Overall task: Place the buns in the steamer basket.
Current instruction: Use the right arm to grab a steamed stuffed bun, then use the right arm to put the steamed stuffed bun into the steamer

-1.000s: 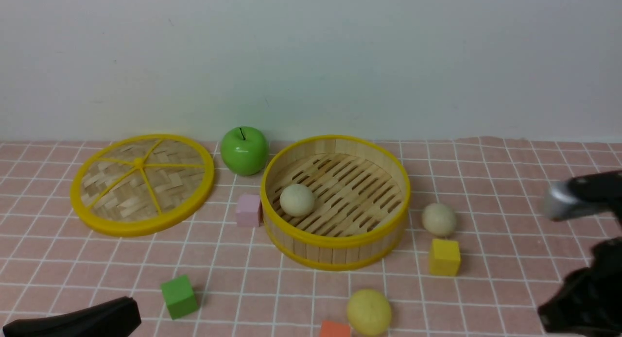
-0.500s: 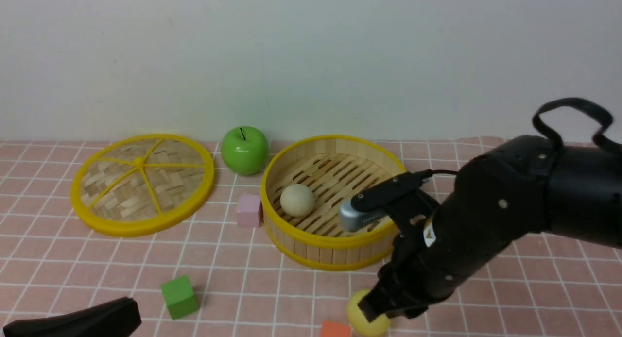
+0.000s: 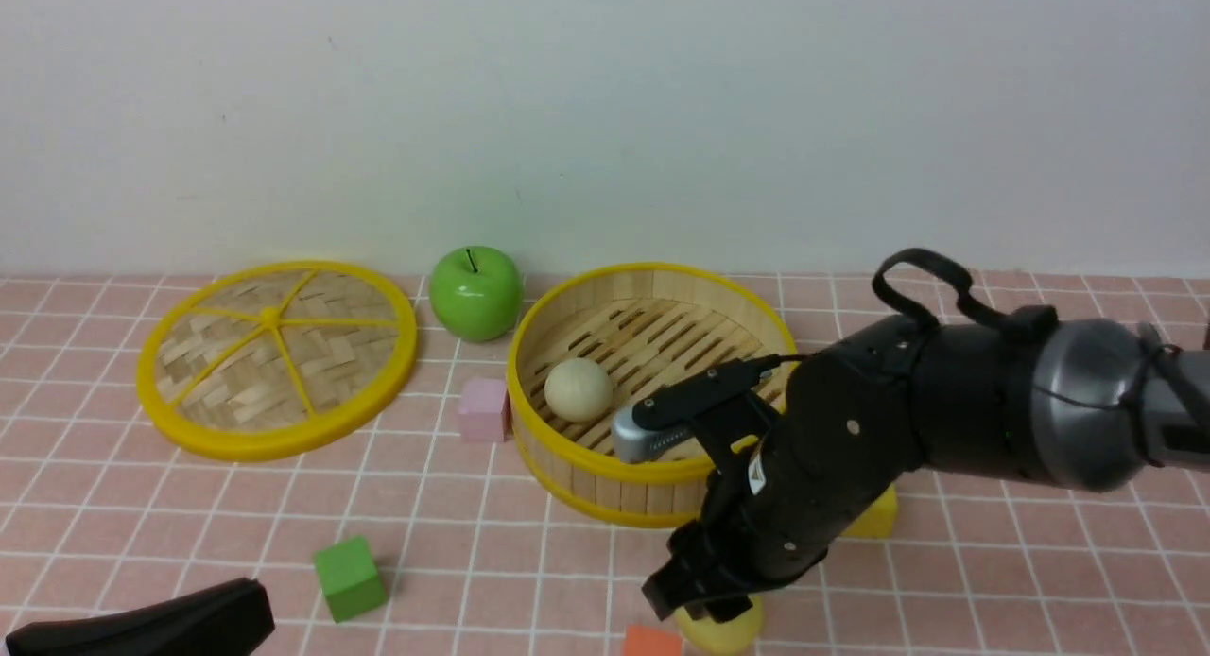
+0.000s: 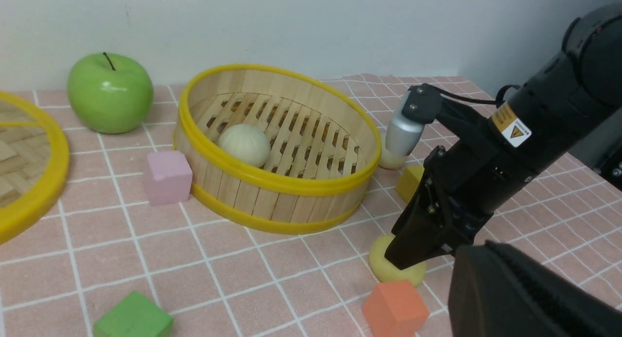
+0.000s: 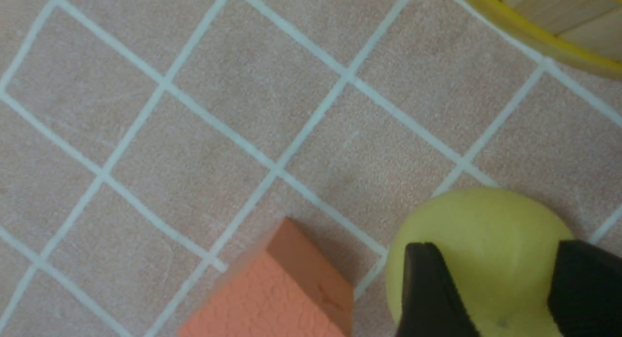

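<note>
We find the pale yellow bun (image 3: 720, 630) on the bench (image 3: 529, 580), outside the steamer basket (image 3: 652, 495) and on its near side. The right end effector (image 5: 495, 274) is open above this bun; in the right wrist view its two fingertips stand apart, overlapping the bun's outline. We cannot tell whether either one touches it.

We record one cream-white bun (image 3: 579, 389) inside the basket, on the slotted floor toward the left part of the wall. The other cream-white bun (image 4: 390, 158) sits on the bench just outside the basket, on its right side; the right arm (image 3: 851, 448) hides it in the front view, and we see it partly covered in the left wrist view.

Around these, we note the orange cube (image 4: 396, 308) near the yellow bun, slightly to its left, and the yellow cube (image 3: 874, 514) to the right of the basket, partly behind the right arm. The pink cube (image 3: 483, 410) is close against the basket's left side. The green apple (image 3: 475, 294) stands behind the pink cube, and the woven lid (image 3: 276, 361) lies flat farther left. The green cube (image 3: 349, 578) is nearer to us, left of centre.

We log the left end effector (image 4: 481, 259) as closed, a dark blurred shape in its own wrist view. A pale wall (image 3: 605, 117) rises behind the bench.
</note>
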You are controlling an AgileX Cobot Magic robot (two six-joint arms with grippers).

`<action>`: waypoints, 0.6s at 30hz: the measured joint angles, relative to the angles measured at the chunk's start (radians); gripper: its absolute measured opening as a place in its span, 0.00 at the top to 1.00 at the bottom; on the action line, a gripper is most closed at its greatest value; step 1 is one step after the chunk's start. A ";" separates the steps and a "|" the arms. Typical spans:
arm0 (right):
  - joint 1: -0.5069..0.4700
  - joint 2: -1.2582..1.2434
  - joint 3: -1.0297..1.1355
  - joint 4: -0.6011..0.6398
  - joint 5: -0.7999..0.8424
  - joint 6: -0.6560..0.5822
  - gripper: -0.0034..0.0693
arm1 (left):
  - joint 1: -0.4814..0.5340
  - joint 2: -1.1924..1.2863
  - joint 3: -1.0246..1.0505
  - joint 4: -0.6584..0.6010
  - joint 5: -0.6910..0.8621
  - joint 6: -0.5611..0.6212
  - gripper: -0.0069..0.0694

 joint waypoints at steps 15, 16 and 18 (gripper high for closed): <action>0.000 -0.024 -0.006 -0.038 0.046 0.000 0.93 | 0.000 0.000 0.000 0.000 0.000 0.000 0.90; 0.000 -0.045 -0.005 -0.040 0.064 0.000 0.93 | 0.000 0.000 0.000 0.000 0.000 0.000 0.89; 0.000 -0.094 -0.005 -0.041 0.094 0.000 0.93 | 0.000 0.000 0.000 0.000 0.001 0.000 0.89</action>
